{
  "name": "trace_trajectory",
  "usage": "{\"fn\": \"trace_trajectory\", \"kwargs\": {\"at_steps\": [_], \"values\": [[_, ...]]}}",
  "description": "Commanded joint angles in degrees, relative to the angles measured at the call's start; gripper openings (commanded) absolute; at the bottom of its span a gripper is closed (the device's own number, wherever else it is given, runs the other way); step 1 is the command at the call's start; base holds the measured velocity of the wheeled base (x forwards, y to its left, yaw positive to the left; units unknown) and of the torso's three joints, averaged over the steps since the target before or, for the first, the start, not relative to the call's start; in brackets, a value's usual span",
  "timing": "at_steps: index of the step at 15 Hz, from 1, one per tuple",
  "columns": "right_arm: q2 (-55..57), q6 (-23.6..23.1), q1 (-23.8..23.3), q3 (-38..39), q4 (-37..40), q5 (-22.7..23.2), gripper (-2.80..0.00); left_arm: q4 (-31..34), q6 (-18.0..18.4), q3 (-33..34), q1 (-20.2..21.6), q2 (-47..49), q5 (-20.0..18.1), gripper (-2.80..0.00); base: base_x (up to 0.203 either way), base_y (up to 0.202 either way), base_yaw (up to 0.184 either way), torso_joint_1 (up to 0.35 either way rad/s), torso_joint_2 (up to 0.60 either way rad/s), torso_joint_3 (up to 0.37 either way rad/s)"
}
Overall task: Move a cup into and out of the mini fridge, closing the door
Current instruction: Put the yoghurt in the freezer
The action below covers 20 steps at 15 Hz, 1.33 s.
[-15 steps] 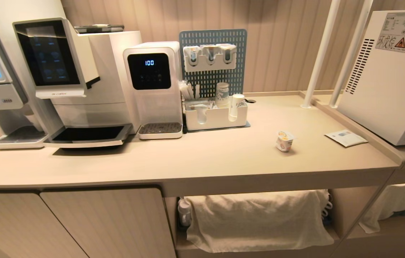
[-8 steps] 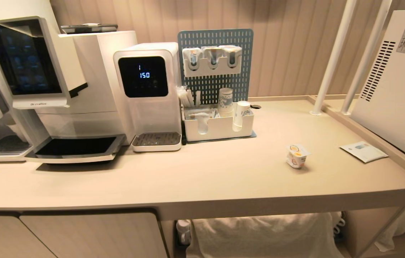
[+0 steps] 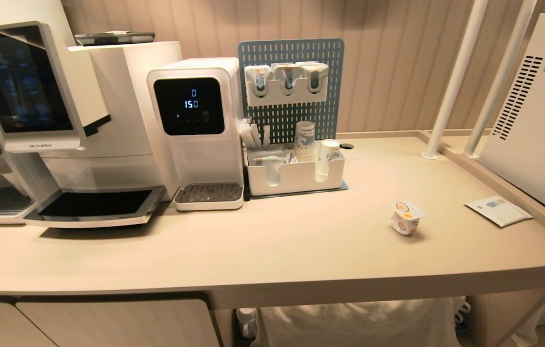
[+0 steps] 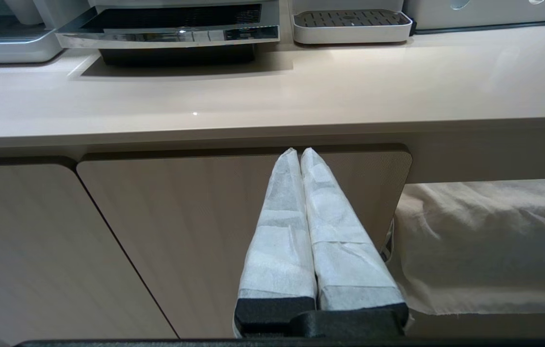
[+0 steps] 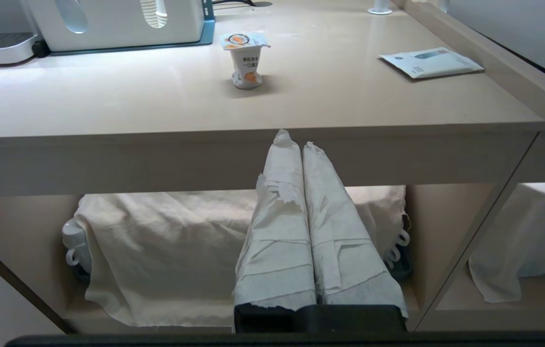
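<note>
The jaws of the right gripper (image 5: 294, 140) were held together with nothing between them, the tape-wrapped fingers (image 5: 279, 231) tapering to blunt tips. The gripper was parked below the front edge of the worktop (image 5: 108, 106), pointed toward the shelf beneath, where a creased off-white cloth (image 5: 166, 246) was draped. The jaws of the left gripper (image 4: 299, 152) were likewise pressed together and empty, parked in front of a matte wood-grain cabinet door (image 4: 180, 231) under the worktop. Neither arm was seen in the head view.

The cup (image 3: 405, 218) was standing upright on the smooth beige worktop, well apart from both grippers: a small squat white plastic pot with orange marks and a square foil lid. A flat sealed packet (image 3: 498, 210) was lying beyond it, toward the mini fridge (image 3: 537, 144), a white box with black vent slots, only partly seen at the right edge. Its door was not shown, so its position could not be told.

The task was judged to be at its opening step, with nothing yet gripped. The next move was judged to require the right gripper to be raised above the worktop, opened, and closed gently on the thin, light, easily crushed cup.
</note>
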Motion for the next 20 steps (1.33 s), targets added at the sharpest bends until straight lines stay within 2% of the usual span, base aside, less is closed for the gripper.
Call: {"fn": "trace_trajectory", "kwargs": {"at_steps": [1, 7, 13, 20], "values": [[-0.02, 0.02, -0.04, 0.53, -0.02, 0.02, -2.8, -0.09, 0.04, 0.0, 0.0, 0.0, 0.04, -2.8, 0.0, 0.0, 0.0, 0.0, 0.0, 0.0], [-0.02, -0.12, 0.01, 0.53, -0.02, 0.02, -2.8, 0.09, 0.08, -0.09, 0.0, 0.0, 0.04, -2.8, 0.0, 0.0, 0.0, 0.0, 0.0, 0.0], [-0.02, -0.03, 0.03, 0.53, -0.02, 0.02, -2.8, 0.15, -0.63, 0.0, 0.0, 0.0, 0.08, -2.8, 0.001, -0.143, 0.003, 0.002, 0.0, 0.003], [-0.02, -0.2, -0.04, 0.53, -0.02, 0.02, -2.8, -0.09, 0.04, 0.0, 0.0, 0.0, 0.04, -2.8, 0.0, 0.0, 0.0, 0.0, 0.0, 0.0]]}}
